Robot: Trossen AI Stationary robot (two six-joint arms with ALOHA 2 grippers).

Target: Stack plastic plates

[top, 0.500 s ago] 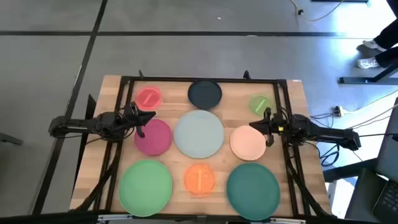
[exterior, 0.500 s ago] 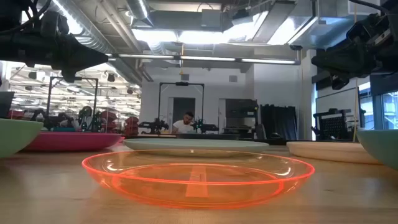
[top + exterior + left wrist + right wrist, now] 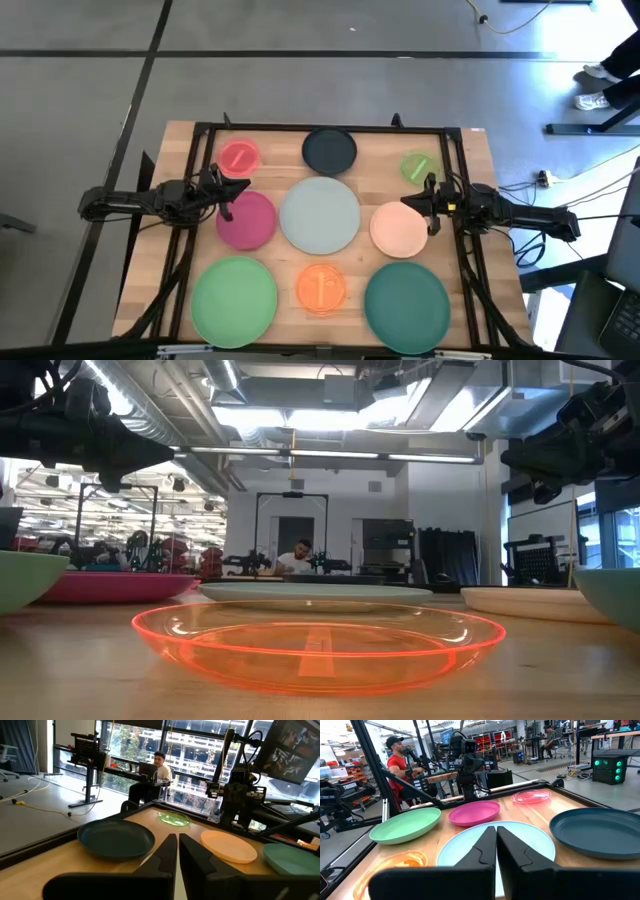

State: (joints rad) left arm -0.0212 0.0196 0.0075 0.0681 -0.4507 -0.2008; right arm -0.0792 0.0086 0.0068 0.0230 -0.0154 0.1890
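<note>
Plastic plates (image 3: 320, 214): spread singly over the table (image 3: 480, 160), none stacked. Left gripper (image 3: 226, 192), right gripper (image 3: 424, 199): closed, empty. Risk: thin rims could be missed, plates pushed sideways.

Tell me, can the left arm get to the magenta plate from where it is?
Probably yes. The left gripper hangs shut just above the magenta plate's far edge, and nothing lies on the plate or between them.

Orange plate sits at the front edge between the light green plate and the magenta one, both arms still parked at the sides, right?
Not quite. In the high view the orange plate lies between the light green plate and the teal plate; the magenta plate is farther back.
</note>
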